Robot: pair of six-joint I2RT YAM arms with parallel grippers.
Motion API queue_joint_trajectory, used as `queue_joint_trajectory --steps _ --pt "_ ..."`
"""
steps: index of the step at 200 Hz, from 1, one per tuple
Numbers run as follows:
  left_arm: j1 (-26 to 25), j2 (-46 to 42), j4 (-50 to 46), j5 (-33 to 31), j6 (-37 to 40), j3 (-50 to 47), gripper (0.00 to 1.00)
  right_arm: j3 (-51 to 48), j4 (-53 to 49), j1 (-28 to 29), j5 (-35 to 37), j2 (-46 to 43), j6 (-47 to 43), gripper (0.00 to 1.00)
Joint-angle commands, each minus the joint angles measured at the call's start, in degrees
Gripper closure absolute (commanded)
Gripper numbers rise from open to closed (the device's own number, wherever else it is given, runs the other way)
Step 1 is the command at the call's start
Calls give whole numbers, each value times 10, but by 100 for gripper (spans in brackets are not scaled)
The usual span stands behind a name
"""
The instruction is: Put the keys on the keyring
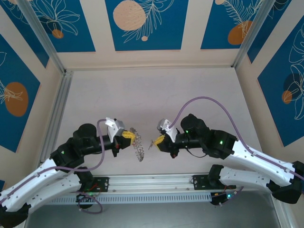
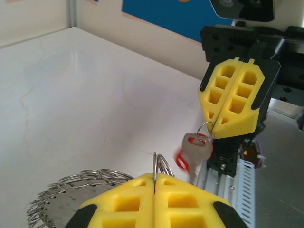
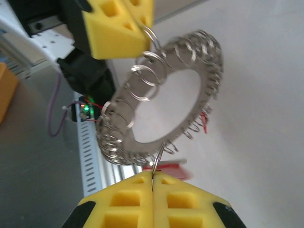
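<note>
The keyring (image 3: 209, 102) is a flat silvery ring fringed all round with small wire loops. It hangs in the air between the two arms, and in the top view the keyring (image 1: 138, 145) sits just right of my left gripper (image 1: 130, 137). In the left wrist view my left gripper (image 2: 155, 178) is shut on one of its wire loops (image 2: 155, 164). My right gripper (image 3: 153, 177) is shut on a small split ring (image 3: 156, 159). From that ring hangs a silvery key with a red head (image 2: 196, 149), blurred, a little apart from the keyring.
Below both grippers lies the pale tabletop (image 1: 156, 95). An aluminium rail and a slotted cable duct (image 1: 156, 183) run along the near edge. Patterned blue and cream walls (image 1: 142, 28) with metal posts close off the back and sides.
</note>
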Motion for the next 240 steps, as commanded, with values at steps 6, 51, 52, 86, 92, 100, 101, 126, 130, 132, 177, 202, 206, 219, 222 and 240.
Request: queue_joint_trajectory --steps 6,51,52,86,92,100,101,126,130,132,177,202,206,219,222,240 --pt "-7 -6 -2 74 26 36 100 40 -13 4 -62 4 -47 100" --pt "-7 -3 -54 118 65 73 100 48 -10 -32 -147 3 -77 100" --pt "-7 -3 -55 119 65 73 100 47 -9 -33 -149 3 -77 100" --pt "-7 22 -72 145 87 83 100 40 16 -67 -210 8 -86 100" --pt "-7 28 -70 147 88 84 100 40 20 -70 -218 9 -87 100" --pt "-7 36 -68 152 90 87 100 40 24 -73 -228 10 -89 100" --pt "-7 37 -67 152 91 87 100 40 24 -74 -228 10 -89 100" --pt "-7 65 -68 169 103 98 100 40 30 -76 -252 15 -92 100" --pt "-7 70 -70 171 106 100 100 40 32 -76 -255 16 -92 100" --pt "-7 73 -71 171 107 101 100 41 31 -77 -256 16 -93 100" --pt "-7 95 -70 185 121 111 100 44 12 -75 -265 25 -102 100" --pt "-8 96 -69 193 120 110 100 51 -3 -75 -265 33 -112 100" --pt "-8 96 -70 194 120 110 100 52 -5 -75 -266 35 -114 100" --pt "-8 93 -72 196 121 110 100 57 -11 -73 -268 43 -119 100" --pt "-8 93 -72 197 121 109 100 58 -13 -73 -267 45 -119 100" --pt "-9 89 -69 201 119 108 100 61 -14 -70 -264 51 -121 100"
